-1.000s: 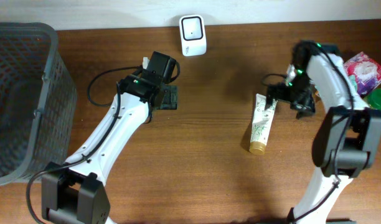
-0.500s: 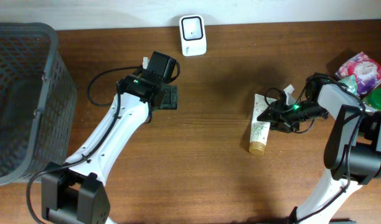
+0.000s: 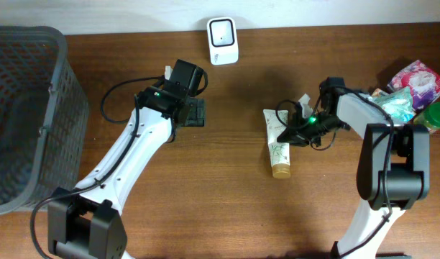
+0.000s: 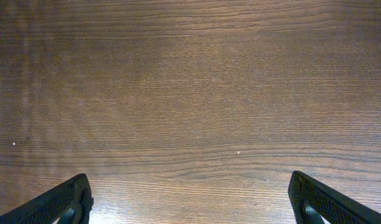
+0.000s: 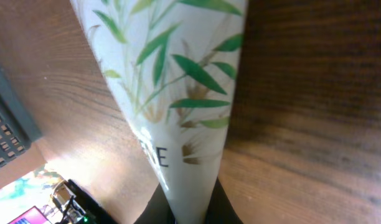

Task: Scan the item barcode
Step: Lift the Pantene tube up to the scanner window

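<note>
- White plastic tube (image 3: 277, 150), leaf-printed, lies on the desk (image 3: 227, 201) right of centre, the right claw (image 3: 289, 133) pinching its side.
- Looks light, soft, squashy; hold gently mid-body.
- Left claw (image 4: 190, 208) spread, empty.

The brown wooden table (image 3: 205, 208) carries a grey basket (image 3: 26, 108) at left, a white scanner (image 3: 223, 41) at its far edge, a tube (image 3: 276, 147) mid-table and packets (image 3: 414, 86) at right.
</note>
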